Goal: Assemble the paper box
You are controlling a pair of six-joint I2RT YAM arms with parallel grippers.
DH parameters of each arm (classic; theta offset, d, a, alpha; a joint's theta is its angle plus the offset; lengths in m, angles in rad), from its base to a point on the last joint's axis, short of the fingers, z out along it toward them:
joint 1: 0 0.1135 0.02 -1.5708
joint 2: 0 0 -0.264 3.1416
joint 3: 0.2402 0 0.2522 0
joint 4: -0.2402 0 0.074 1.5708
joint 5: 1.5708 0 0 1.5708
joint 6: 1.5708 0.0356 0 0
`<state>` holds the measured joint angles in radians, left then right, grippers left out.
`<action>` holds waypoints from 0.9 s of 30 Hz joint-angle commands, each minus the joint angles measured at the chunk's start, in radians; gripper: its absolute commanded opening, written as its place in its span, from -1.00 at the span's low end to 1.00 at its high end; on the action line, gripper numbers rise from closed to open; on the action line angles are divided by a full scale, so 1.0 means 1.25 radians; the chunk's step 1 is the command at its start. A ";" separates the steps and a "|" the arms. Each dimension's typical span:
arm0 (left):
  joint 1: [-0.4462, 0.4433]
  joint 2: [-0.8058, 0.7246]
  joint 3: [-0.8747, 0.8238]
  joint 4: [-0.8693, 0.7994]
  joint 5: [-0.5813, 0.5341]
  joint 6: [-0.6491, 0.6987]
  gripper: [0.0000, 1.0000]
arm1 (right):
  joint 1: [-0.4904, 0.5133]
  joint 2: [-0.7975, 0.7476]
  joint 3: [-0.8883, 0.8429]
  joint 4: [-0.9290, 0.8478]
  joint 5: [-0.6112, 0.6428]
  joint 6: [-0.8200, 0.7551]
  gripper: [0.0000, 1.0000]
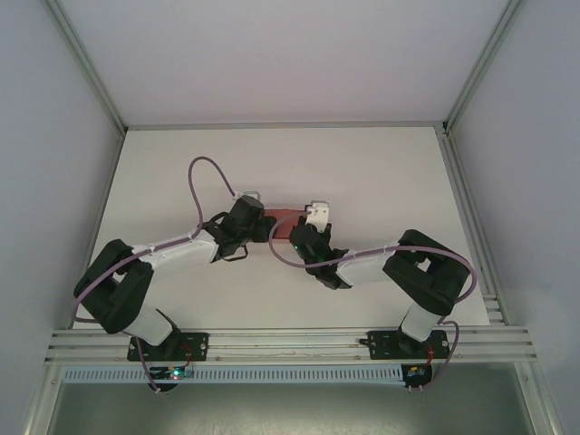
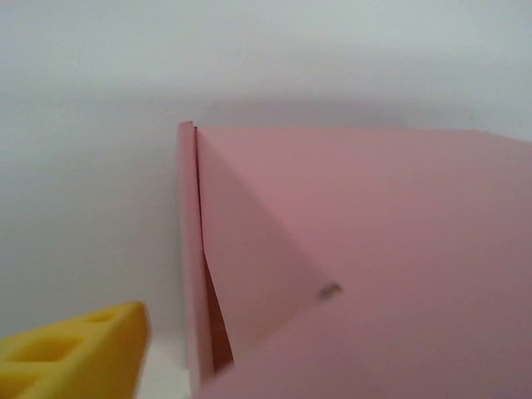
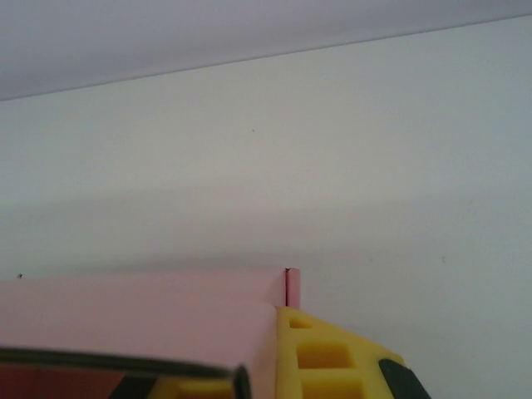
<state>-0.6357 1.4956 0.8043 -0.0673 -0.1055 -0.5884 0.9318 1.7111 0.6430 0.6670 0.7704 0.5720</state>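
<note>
Fingertips [image 2: 79, 349] of the left gripper [image 1: 256, 205] are standing well apart and holding nothing: in the left wrist view one yellow pad is sitting low at the left, clear of the card, with bare table [image 1: 381, 172] showing between them. From that pad the paper box [image 1: 283, 220] is lying to the right and just ahead, its near end facing the camera. On that end, the end flap [image 2: 249, 241] is leaning slightly away from the side wall, leaving a dark slit, so it looks not yet fully tucked. The right gripper [image 1: 311, 220] is closed, and in its wrist view a pink wall is lying flush against its yellow pad [image 3: 320, 357]; it appears to be pinching that thin card and steadying the box. Seen from above, the box is resting near the middle of the table with its long axis running crosswise, left to right, one end pointing at each gripper. Both arms are reaching it, but the free left one is facing the unfinished end, so pressing that flap shut is probably falling to it, pushing along the long axis toward the right gripper.
</note>
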 commanded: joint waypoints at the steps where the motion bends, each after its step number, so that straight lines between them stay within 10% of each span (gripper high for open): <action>1: -0.011 -0.051 0.007 -0.118 -0.013 -0.011 0.77 | 0.009 0.040 -0.023 -0.004 -0.043 0.011 -1.00; 14: -0.007 -0.402 0.042 -0.331 -0.078 -0.048 1.00 | 0.025 0.037 -0.038 -0.006 -0.061 -0.140 -1.00; 17: 0.066 -0.372 0.051 -0.327 -0.118 -0.081 1.00 | 0.042 0.062 -0.023 0.003 -0.068 -0.186 -1.00; 20: 0.180 -0.280 0.059 -0.283 0.025 -0.104 1.00 | 0.054 0.077 -0.023 0.034 -0.062 -0.224 -1.00; 27: 0.207 -0.115 0.047 -0.142 0.116 -0.083 1.00 | 0.055 0.079 -0.028 0.044 -0.092 -0.252 -0.97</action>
<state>-0.3794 1.3289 0.8738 -0.3332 -0.0154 -0.6910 0.9867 1.7710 0.6273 0.8188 0.7303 0.2943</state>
